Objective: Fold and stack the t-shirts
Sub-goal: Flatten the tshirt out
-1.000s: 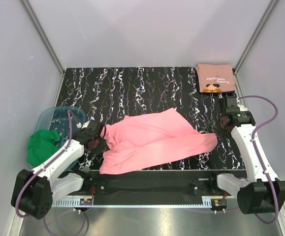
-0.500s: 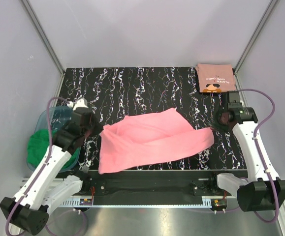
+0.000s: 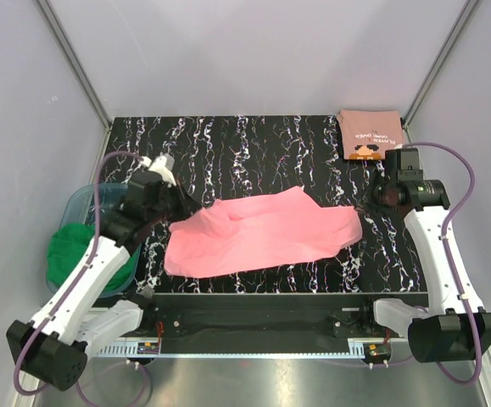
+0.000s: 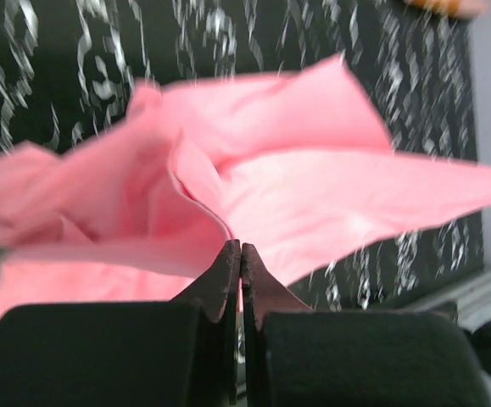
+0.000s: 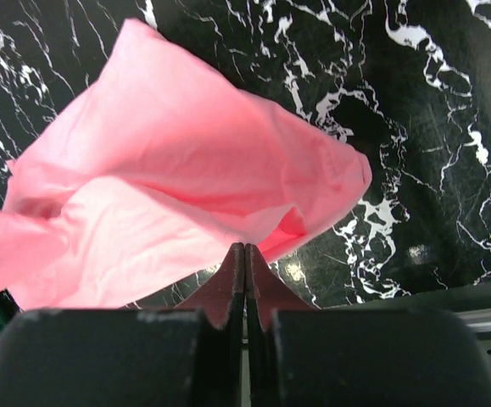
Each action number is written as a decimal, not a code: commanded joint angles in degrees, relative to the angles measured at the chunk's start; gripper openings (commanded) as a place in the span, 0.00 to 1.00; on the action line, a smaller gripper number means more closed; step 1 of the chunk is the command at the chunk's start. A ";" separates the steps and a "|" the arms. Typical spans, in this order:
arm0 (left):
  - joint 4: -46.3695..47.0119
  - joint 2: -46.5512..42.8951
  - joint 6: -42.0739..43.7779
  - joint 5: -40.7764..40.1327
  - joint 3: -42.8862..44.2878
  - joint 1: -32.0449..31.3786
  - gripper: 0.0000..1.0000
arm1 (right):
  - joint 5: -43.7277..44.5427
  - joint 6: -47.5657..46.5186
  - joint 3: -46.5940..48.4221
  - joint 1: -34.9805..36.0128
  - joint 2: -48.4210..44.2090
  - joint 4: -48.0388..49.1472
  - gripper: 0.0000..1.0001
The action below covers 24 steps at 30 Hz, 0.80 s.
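The bright pink t-shirt (image 3: 262, 233) lies rumpled across the middle of the black marbled table (image 3: 253, 144). My left gripper (image 3: 184, 208) is shut on its left edge, and in the left wrist view the cloth (image 4: 296, 186) runs right into the closed fingertips (image 4: 239, 251). My right gripper (image 3: 369, 203) is shut on the shirt's right end, where the pink fabric (image 5: 169, 178) hangs lifted from the tips (image 5: 245, 251). The salmon t-shirt (image 3: 371, 136), with white lettering and a small print, lies folded in the far right corner.
A clear blue tub (image 3: 101, 203) stands off the table's left side with a green cloth (image 3: 71, 250) lying inside it. White walls close in the back and both sides. A metal rail (image 3: 262, 318) runs along the near edge.
Both grippers have risen and moved toward the far side, carrying the pink t-shirt's ends with them. The shirt's near edge has drawn back from the front rail.
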 commanded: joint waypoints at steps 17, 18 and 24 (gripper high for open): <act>-3.69 1.60 7.35 -0.25 15.85 0.31 0.00 | -4.14 -2.60 7.37 -0.17 4.10 3.08 0.00; -4.41 2.22 8.32 -1.41 19.37 0.40 0.00 | -2.57 -2.95 11.30 -0.17 4.81 2.65 0.00; -8.46 8.38 14.74 -7.92 45.92 1.28 0.00 | 4.02 -5.59 27.74 -0.17 10.52 2.73 0.00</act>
